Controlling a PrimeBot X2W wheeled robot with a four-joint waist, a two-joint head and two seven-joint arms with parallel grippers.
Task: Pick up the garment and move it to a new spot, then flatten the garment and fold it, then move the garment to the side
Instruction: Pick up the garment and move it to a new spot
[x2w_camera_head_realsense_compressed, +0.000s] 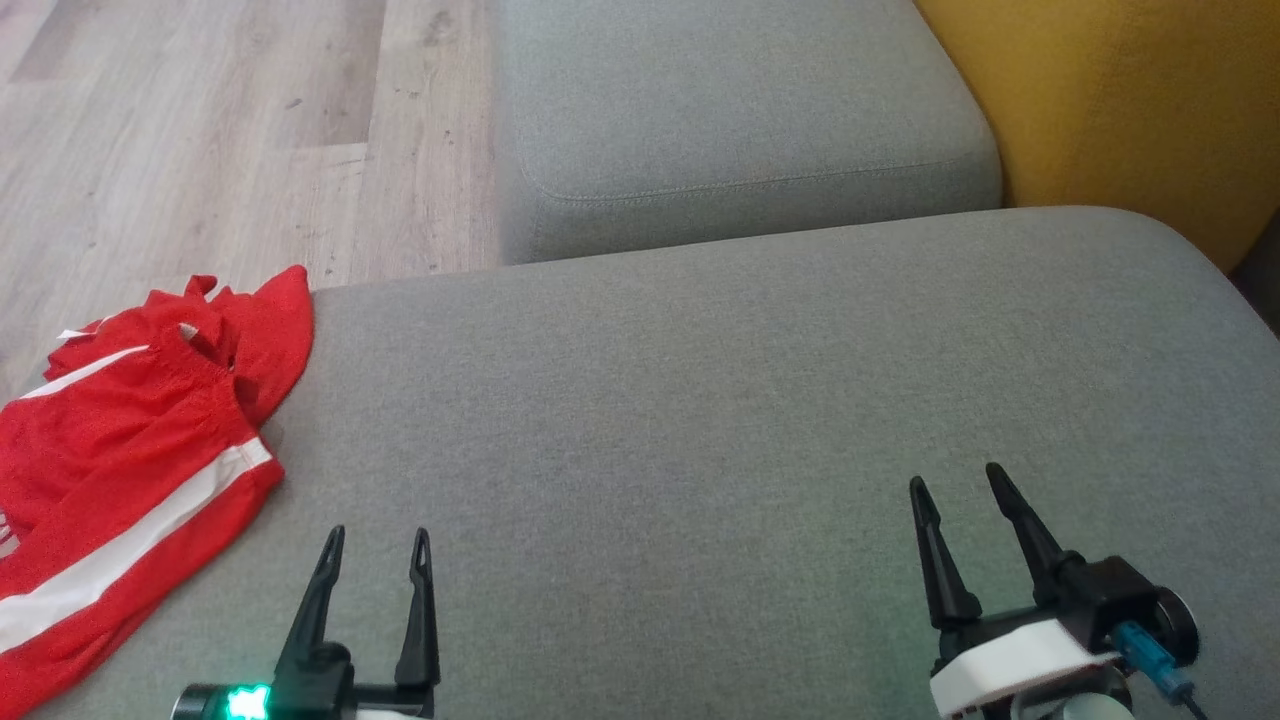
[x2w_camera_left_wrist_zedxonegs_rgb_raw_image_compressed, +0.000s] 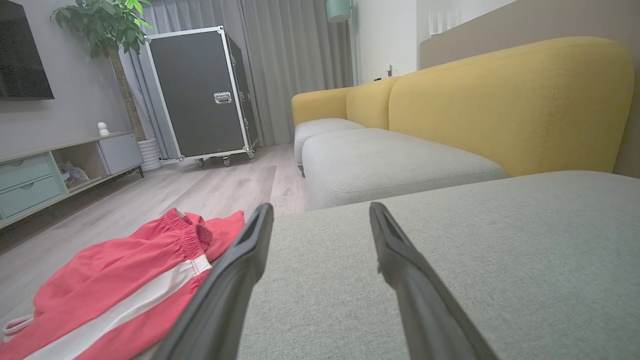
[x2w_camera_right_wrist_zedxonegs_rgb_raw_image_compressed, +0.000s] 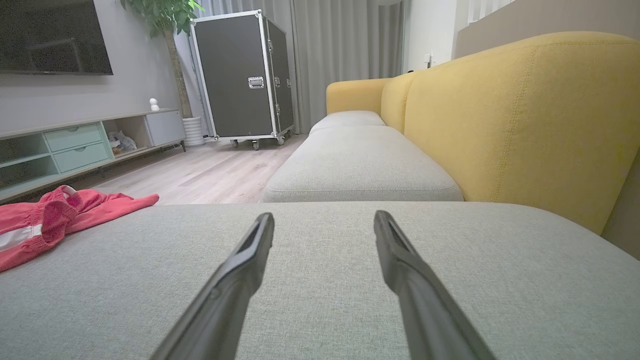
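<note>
The garment (x2w_camera_head_realsense_compressed: 130, 440) is soft red cloth, and its white stripes look smoother. The seat cushion (x2w_camera_head_realsense_compressed: 700, 450) is grey woven cloth, a bit rough and not shiny. The sofa back (x2w_camera_right_wrist_zedxonegs_rgb_raw_image_compressed: 525, 115) is yellow cloth. The floor (x2w_camera_head_realsense_compressed: 200, 130) is pale, dull wood. The left gripper (x2w_camera_head_realsense_compressed: 378, 545) and right gripper (x2w_camera_head_realsense_compressed: 955, 477) have smooth black plastic fingers. The black case (x2w_camera_left_wrist_zedxonegs_rgb_raw_image_compressed: 200, 95) has shiny metal edges.

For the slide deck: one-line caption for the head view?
Left gripper and right gripper, both open, over grey sofa cushion; red white-striped shorts crumpled at its left edge.
</note>
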